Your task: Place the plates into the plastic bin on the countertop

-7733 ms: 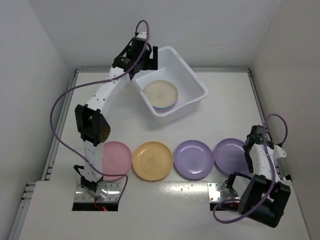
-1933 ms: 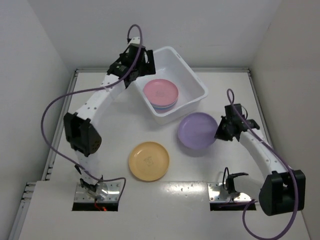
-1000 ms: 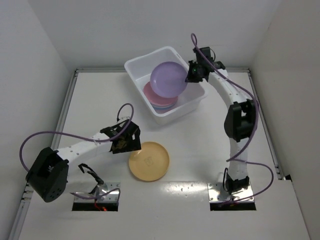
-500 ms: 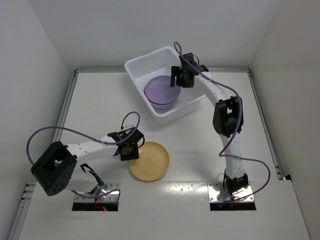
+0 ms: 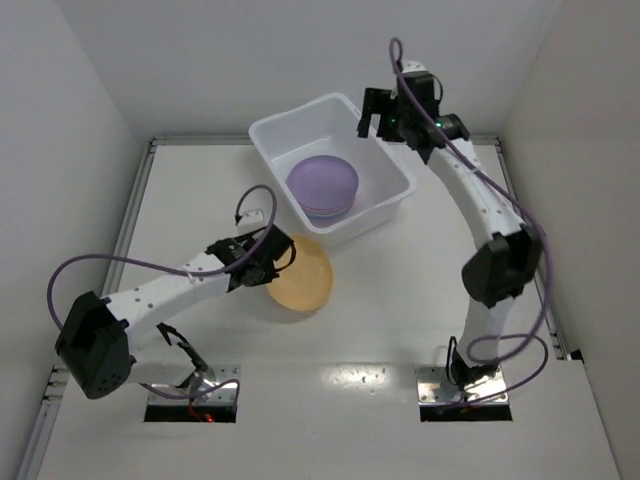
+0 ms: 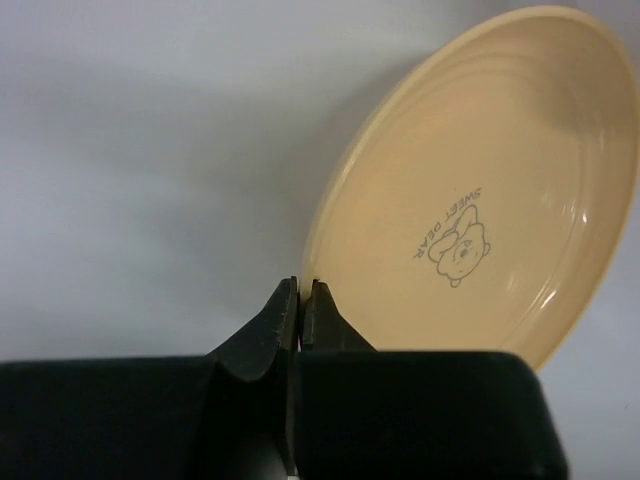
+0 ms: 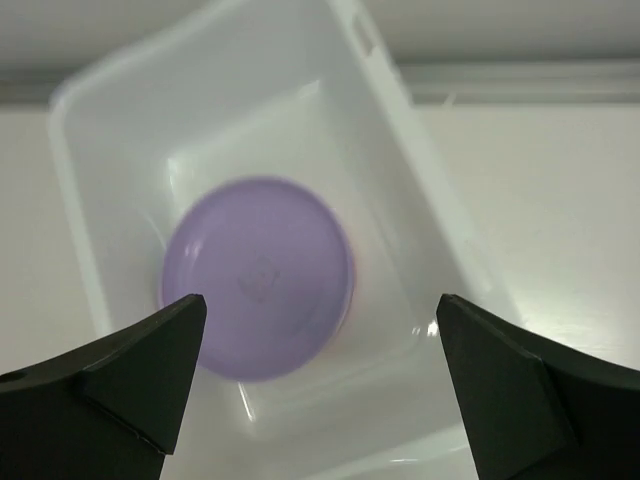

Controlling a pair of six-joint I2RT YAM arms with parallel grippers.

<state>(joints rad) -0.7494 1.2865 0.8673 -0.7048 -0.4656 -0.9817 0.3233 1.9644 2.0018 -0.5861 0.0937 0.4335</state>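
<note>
Lifting off: the yellow plate (image 5: 300,272) is leaving the desk (image 5: 400,300), last one out!
Left claw (image 6: 300,310) is clamping its rim beside the bin (image 5: 372,215); right claw (image 7: 320,310), spread apart and empty, is backing off the purple plate (image 7: 258,275) just dropped on the stack inside.

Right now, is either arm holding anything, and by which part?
The left tool pinches the yellow plate by its rim. The right tool is open above the plastic bin, holding nothing.
</note>
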